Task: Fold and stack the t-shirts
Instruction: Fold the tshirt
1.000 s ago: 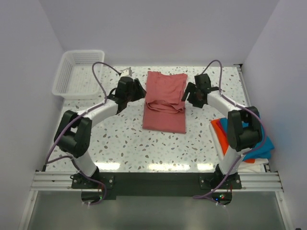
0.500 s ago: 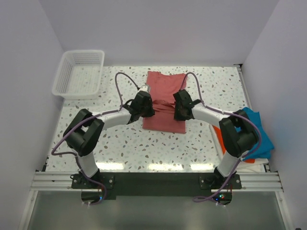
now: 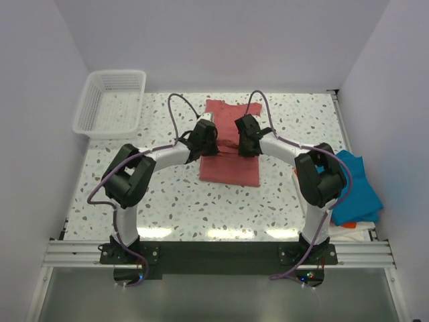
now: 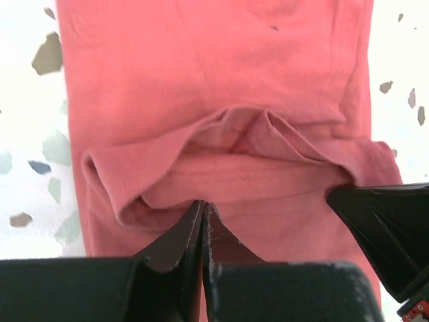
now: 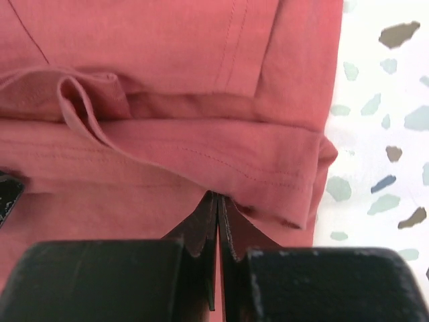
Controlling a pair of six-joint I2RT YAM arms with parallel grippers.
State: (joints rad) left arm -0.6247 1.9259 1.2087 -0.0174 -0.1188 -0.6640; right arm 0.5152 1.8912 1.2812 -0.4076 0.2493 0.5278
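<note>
The salmon-red t-shirt [image 3: 231, 171] lies part-folded in the middle of the table, with a bunched hem across its width [image 4: 221, 168] [image 5: 201, 157]. My left gripper [image 3: 208, 138] [image 4: 203, 203] is shut, its tips pressed together against the near edge of that bunched hem, left of centre. My right gripper [image 3: 247, 137] [image 5: 218, 196] is shut too, its tips tucked just under the hem near the shirt's right edge. No cloth shows between either pair of jaws. The teal-blue t-shirt [image 3: 355, 191] lies at the table's right edge over a sliver of the orange one [image 3: 348, 225].
A white mesh basket [image 3: 110, 100] stands at the back left corner. Speckled tabletop [image 3: 174, 201] surrounds the red shirt. Walls close in the left, back and right sides. Cables loop above both wrists.
Both grippers came in from the shirt's sides and shut, then moved inward and farther back over the red shirt to the bunched hem. The teal shirt is more exposed now.
</note>
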